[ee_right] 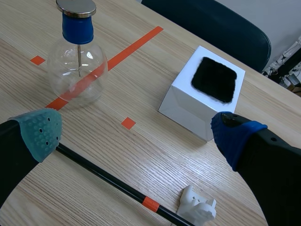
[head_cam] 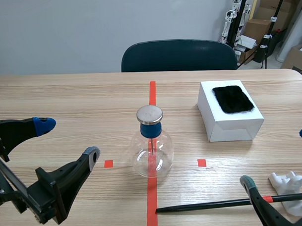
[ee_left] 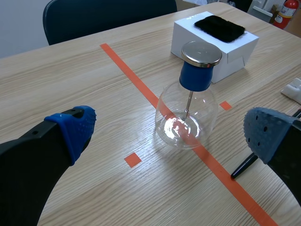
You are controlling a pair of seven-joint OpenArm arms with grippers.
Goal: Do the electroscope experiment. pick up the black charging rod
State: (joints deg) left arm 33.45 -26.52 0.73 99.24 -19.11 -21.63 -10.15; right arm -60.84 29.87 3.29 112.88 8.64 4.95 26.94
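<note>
The black charging rod (head_cam: 209, 205) lies flat near the table's front edge, with an orange band near its right end. In the right wrist view the rod (ee_right: 103, 176) runs below and between the fingers, close to the teal pad (ee_right: 40, 132). My right gripper (head_cam: 276, 158) (ee_right: 136, 134) hovers open over it and holds nothing. My left gripper (head_cam: 67, 140) (ee_left: 171, 134) stands open at the left, facing the glass flask electroscope (head_cam: 152, 142) (ee_left: 188, 113). Only the rod's tip (ee_left: 242, 165) shows in the left wrist view.
A white box (head_cam: 230, 122) (ee_right: 188, 106) topped with a black fur patch (head_cam: 233, 98) stands at the right rear. A small white holder (head_cam: 290, 182) (ee_right: 197, 207) sits by the rod's right end. A dark chair (head_cam: 179, 55) is behind the table.
</note>
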